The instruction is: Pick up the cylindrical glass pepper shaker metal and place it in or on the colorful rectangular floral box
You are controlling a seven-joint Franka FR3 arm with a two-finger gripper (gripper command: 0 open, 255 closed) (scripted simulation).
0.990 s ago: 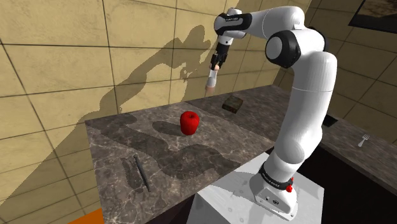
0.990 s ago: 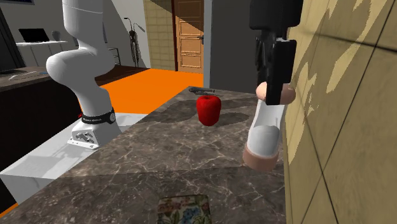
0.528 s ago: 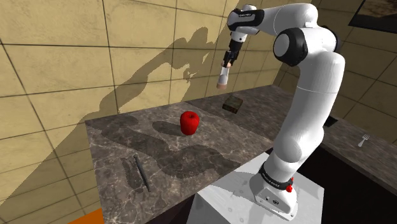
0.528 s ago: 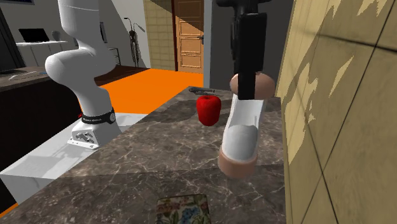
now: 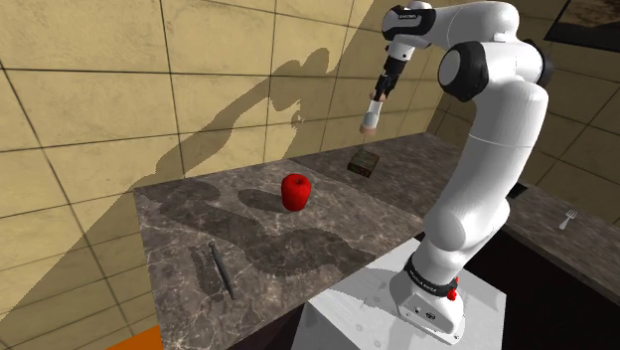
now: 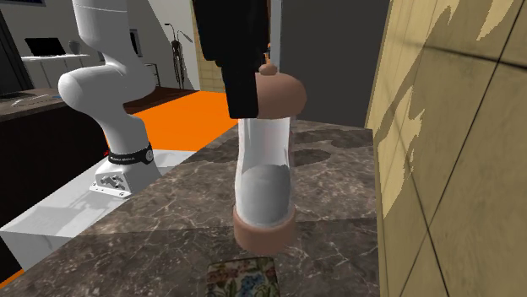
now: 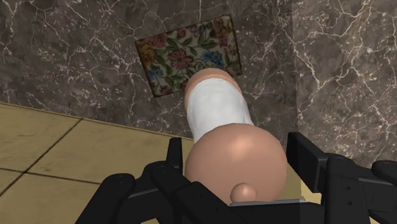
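Observation:
The pepper shaker is a clear cylinder with tan end caps and a round tan knob. It hangs high over the dark marble counter, and my gripper is shut on its upper end. In the second exterior view the shaker hangs close to the camera under the gripper, just above the floral box. In the shoulder view that box lies flat on the counter, below and slightly left of the shaker. The wrist view has the shaker clasped between the black fingers, its lower end overlapping the edge of the floral box.
A red apple stands mid-counter, and a dark pen-like tool lies near the front left. The tan tiled wall runs close behind the gripper. A fork lies on the counter at the far right. The white stand is at lower right.
The arm has swung toward the shoulder view's right, carrying the shaker from beside the wall over the apple side to a spot above the floral box. The grip stayed shut.

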